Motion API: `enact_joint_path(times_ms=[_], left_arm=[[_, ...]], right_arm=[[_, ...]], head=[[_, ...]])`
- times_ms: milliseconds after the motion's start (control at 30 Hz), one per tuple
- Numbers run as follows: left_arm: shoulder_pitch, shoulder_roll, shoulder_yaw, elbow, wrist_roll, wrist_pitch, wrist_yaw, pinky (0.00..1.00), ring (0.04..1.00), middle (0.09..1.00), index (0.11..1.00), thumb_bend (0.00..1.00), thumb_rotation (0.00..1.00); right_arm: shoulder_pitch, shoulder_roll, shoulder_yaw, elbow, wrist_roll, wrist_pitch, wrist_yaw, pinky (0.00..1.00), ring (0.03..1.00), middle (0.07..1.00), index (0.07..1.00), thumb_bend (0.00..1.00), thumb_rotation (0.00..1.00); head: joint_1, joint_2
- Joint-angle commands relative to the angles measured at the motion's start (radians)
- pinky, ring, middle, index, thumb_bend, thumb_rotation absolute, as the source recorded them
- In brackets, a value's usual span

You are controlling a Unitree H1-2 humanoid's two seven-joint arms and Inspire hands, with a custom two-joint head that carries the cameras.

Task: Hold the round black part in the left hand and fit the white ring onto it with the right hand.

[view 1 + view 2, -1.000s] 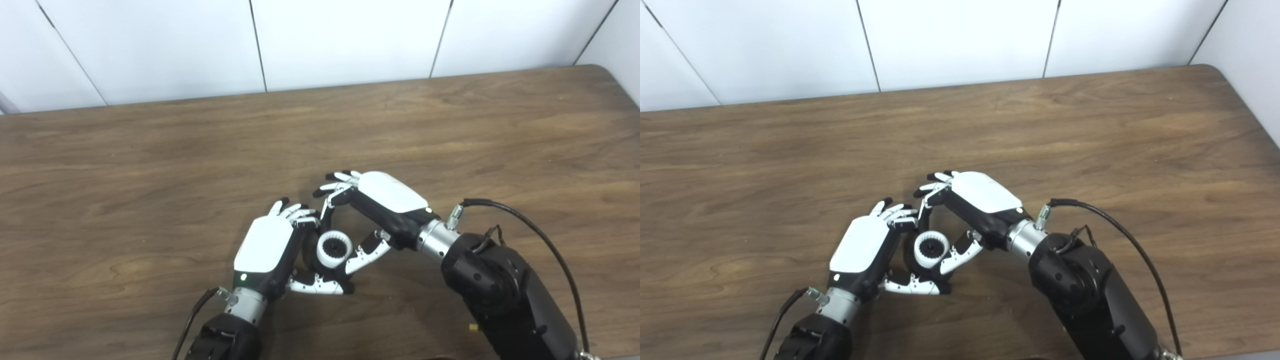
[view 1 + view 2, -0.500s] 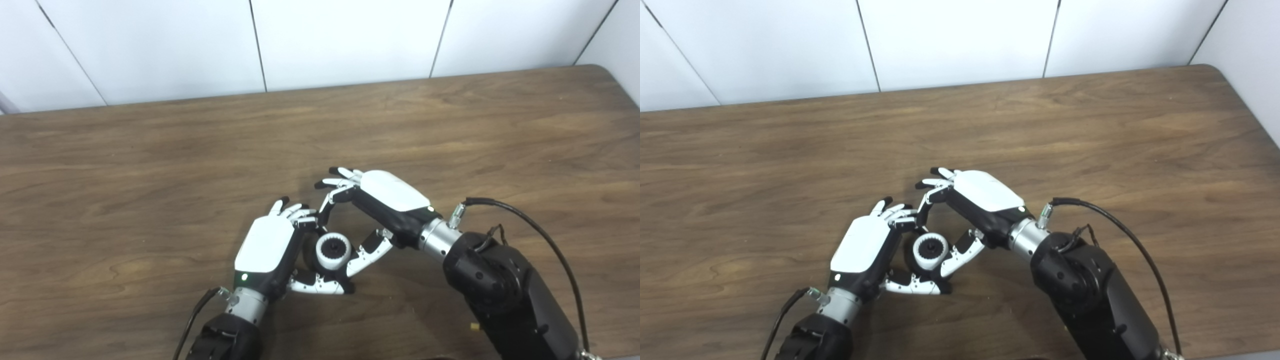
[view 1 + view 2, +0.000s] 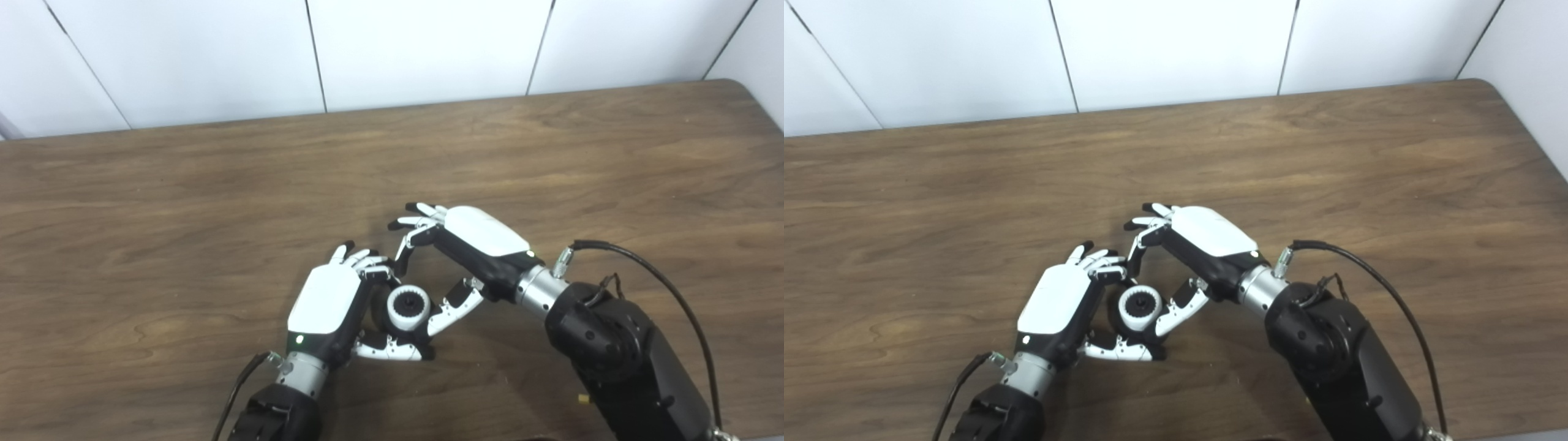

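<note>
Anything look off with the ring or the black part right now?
Nothing stands out. The white ring sits around the black part, square as far as I can see, held in the left hand. The right hand is beside it, fingers spread.

A: Item one, table (image 3: 184, 184): wood-look surface, brown with darker grain streaks; smooth, low sheen, faint glare toward the far edge.

B: Wall panels (image 3: 422, 49): white, smooth, matt; thin dark seams between them.

A: Left hand (image 3: 327, 300): white back shell, plastic by its look, glossy; black body beneath; wrist collar of bare, brushed-looking metal.

B: Right hand (image 3: 474, 245): same glossy white shell over black; metal collar shiny; forearm casing black, semi-matt; black cable (image 3: 661, 288), rubbery-looking.

A: White ring (image 3: 408, 308): white, matt, plastic-looking; outer finish too small to tell.

B: Round black part (image 3: 1137, 304): black, dull; mostly hidden.
</note>
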Motion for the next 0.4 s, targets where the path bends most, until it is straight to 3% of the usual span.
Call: enact_joint_path(times_ms=[0, 367], left_arm=[[-0.017, -0.005, 0.001, -0.005, -0.005, -0.009, 0.012, 0.99, 0.874, 0.786, 0.484, 0.52, 0.05], [-0.018, -0.002, 0.000, 0.003, -0.004, -0.010, 0.014, 0.99, 0.879, 0.790, 0.484, 0.52, 0.05]], right_arm=[[-0.033, -0.003, -0.021, -0.042, 0.015, -0.002, -0.007, 1.00, 0.988, 0.881, 0.553, 1.00, 0.20], [-0.052, -0.024, -0.086, -0.090, 0.031, 0.068, 0.028, 1.00, 0.984, 0.901, 0.669, 1.00, 0.20]], head=[[-0.001, 0.000], [-0.002, -0.012]])
